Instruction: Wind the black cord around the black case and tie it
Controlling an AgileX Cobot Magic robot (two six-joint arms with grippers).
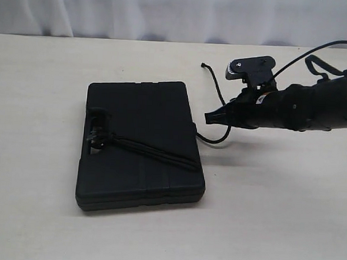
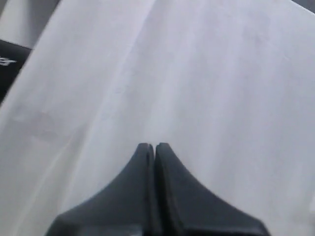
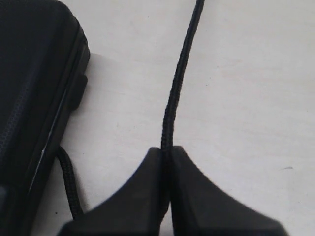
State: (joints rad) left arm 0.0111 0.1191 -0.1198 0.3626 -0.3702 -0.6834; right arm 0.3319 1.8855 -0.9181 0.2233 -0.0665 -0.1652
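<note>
- Now the right gripper is clamped on the black cord, just beside the black case.
- The cord's knotted end (at the handle slot) lies on the lid.
- The left gripper is pressed together.

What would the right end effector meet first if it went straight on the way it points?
Probably the table just beside the black case, along the black cord it grips; the right end effector might clip the case's edge, depth being unclear.
</note>
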